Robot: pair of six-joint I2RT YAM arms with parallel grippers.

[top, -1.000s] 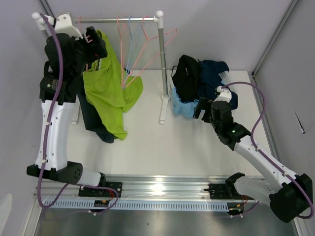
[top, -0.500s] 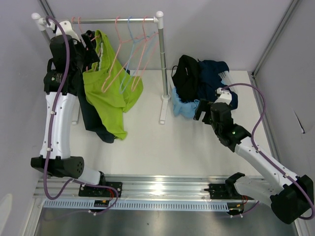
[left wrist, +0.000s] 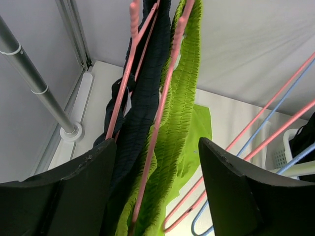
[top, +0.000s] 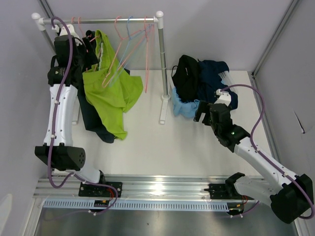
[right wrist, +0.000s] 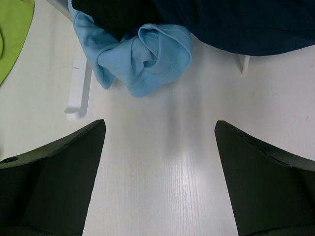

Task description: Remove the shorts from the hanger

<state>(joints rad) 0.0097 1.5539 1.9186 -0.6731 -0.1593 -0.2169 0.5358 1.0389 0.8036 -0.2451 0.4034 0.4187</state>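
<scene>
Black fingers (left wrist: 74, 196) on the left tool (left wrist: 156, 147): apart or together?

Apart, wide gap, up high by the rail (top: 108, 20). Two pink hangers (left wrist: 164, 98) run up through the gap with waistbands on them. No clamp on either.

Which waistbands?

Lime green shorts (left wrist: 179, 108) on the right-hand wire, dark blue-green shorts (left wrist: 145, 83) on the left-hand one. Both hang from the rail. From the top view the lime pair is in front and the dark pair reaches lower. Cannot tell if the hems touch the desk (top: 162, 142).

Room around that tool?

Tight. The left post (left wrist: 34, 81) is just beside it on one side. The empty pink and blue hangers (top: 133, 42) are tilted just beside it on the other. The back wall is close.

Right tool?

The right tool (right wrist: 160, 130) is spread too, nothing between its fingers, well above bare desk. The light blue shorts (right wrist: 142, 64) lie just ahead of the fingertips, not touching.

Rest of the pile?

Black shorts (top: 186, 73) and navy shorts (top: 216, 73) are bunched behind the light blue pair, right of the right post (top: 161, 64), all off hangers. The rack's white foot (right wrist: 78, 93) is just left of the light blue edge. Open desk runs from the pile's near edge down to the arm bases. The right-side frame is close beside the pile.
</scene>
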